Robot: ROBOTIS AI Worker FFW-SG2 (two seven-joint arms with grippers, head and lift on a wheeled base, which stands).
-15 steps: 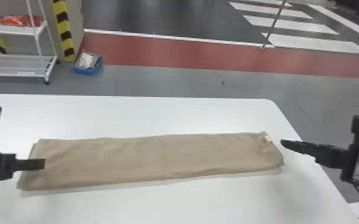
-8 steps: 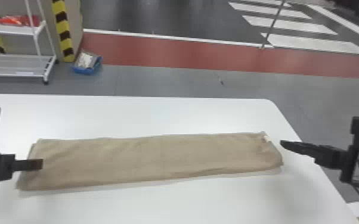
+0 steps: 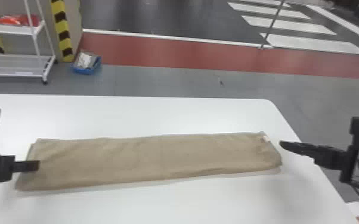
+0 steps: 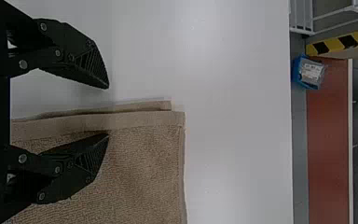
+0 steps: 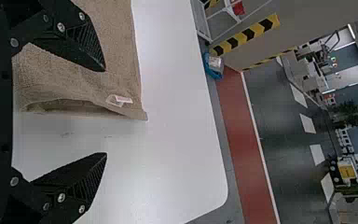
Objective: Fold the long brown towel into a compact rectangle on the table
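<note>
In the head view my left gripper (image 3: pixel 26 166) is over the left end of the brown towel (image 3: pixel 158 158), which lies as a long flat strip across the table. My right gripper (image 3: pixel 283 146) is just beyond the towel's right end. The left wrist view has my left gripper (image 4: pixel 108 112) open, its fingers on either side of the towel's layered end edge (image 4: pixel 144 119). In the right wrist view my right gripper (image 5: pixel 106 112) stands open around the other end, where a small white label (image 5: pixel 120 100) sits near a corner of the towel (image 5: pixel 74 70).
The white table (image 3: pixel 146 116) extends behind and in front of the towel, with its rounded back right corner beyond the towel's right end. Past the table, a white wire cart (image 3: pixel 18 64) and a blue bin (image 3: pixel 86 64) stand on the floor at the back left.
My left gripper has shifted very slightly to the left in the head view. The right gripper and the towel look unchanged.
</note>
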